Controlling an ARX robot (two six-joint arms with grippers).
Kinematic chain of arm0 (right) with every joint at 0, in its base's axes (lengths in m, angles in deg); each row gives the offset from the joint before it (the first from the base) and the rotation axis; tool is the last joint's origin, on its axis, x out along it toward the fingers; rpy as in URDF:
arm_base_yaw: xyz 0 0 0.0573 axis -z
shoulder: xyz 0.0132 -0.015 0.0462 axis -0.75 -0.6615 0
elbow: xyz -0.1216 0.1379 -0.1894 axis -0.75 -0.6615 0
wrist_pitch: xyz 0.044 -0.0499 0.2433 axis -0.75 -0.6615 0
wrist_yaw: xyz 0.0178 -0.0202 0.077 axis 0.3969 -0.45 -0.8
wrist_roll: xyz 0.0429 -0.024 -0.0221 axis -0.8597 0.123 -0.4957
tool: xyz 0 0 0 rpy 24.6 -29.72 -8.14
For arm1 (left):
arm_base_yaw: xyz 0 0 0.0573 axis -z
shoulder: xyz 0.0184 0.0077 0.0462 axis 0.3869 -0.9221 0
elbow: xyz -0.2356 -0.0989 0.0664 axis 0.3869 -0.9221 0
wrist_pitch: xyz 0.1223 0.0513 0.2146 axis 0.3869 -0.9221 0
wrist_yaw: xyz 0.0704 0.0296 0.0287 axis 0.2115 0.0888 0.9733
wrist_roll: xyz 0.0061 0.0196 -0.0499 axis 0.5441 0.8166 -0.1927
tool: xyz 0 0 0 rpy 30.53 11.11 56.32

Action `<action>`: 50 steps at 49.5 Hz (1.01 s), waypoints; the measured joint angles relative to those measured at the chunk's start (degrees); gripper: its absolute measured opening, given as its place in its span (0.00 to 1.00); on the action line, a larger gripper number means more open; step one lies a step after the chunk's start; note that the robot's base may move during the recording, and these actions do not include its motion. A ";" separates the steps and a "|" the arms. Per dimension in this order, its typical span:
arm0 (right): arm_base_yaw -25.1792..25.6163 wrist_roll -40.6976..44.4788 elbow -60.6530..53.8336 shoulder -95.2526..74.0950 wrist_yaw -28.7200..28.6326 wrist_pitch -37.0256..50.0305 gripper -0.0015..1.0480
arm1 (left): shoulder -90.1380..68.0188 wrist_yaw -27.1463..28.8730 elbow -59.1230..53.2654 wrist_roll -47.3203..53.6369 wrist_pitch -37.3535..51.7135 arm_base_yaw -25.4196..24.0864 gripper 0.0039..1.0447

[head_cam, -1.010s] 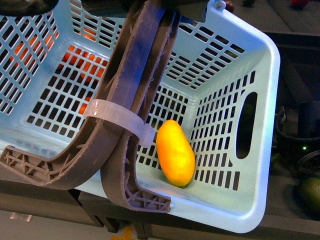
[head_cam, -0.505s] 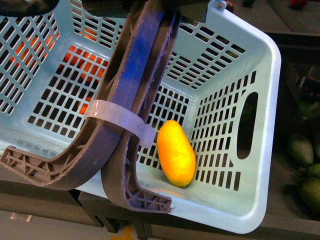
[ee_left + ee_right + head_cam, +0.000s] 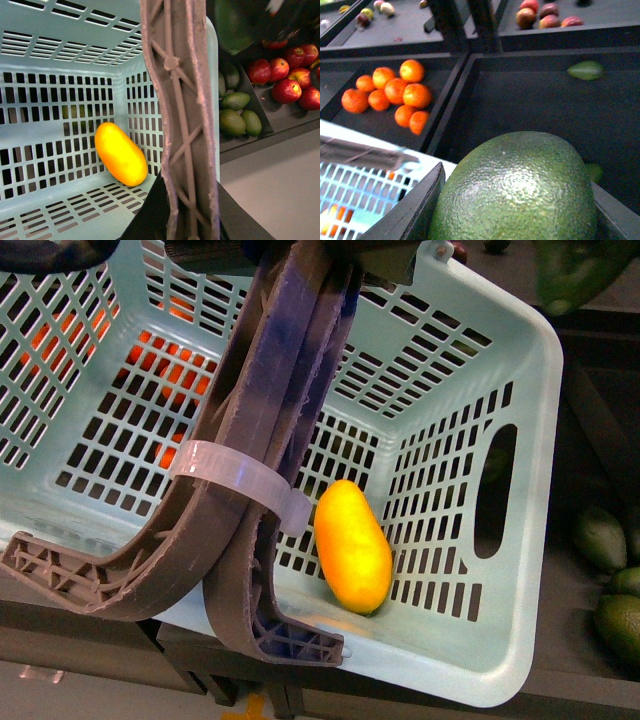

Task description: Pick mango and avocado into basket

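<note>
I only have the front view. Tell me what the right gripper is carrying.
Observer: In the right wrist view, the right gripper is shut on an avocado, which appears outside the basket rim.
Operator: Now report the left gripper.
Observer: Left wrist view: the left gripper clasps the basket's brown handles, dark fingers on both sides.
Operator: Name what's beyond the loose avocados.
Observer: Red apples in the next bin.

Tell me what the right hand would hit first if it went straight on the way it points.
The right hand, closed on the avocado, points at the dark floor of the bin. That floor would likely be met first; the basket lies off to the side. Depth is unclear.
</note>
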 joint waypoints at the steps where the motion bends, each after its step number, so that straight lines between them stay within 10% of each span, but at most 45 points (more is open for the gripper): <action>1: -1.14 0.00 0.00 -0.15 0.52 -0.20 0.58 | 0.00 0.00 0.00 0.00 0.00 0.00 0.07; 11: -9.94 -0.55 0.00 -2.36 4.74 -0.17 0.60 | 0.00 0.00 0.00 -0.02 0.00 0.00 0.07; 21: -9.88 -1.53 -4.07 1.90 7.34 0.94 0.95 | 0.00 -0.02 0.00 0.00 0.00 0.00 0.07; 50: 2.38 -3.54 -38.25 56.11 23.58 -6.49 0.93 | -0.04 -0.04 0.00 -0.26 -0.02 0.00 0.07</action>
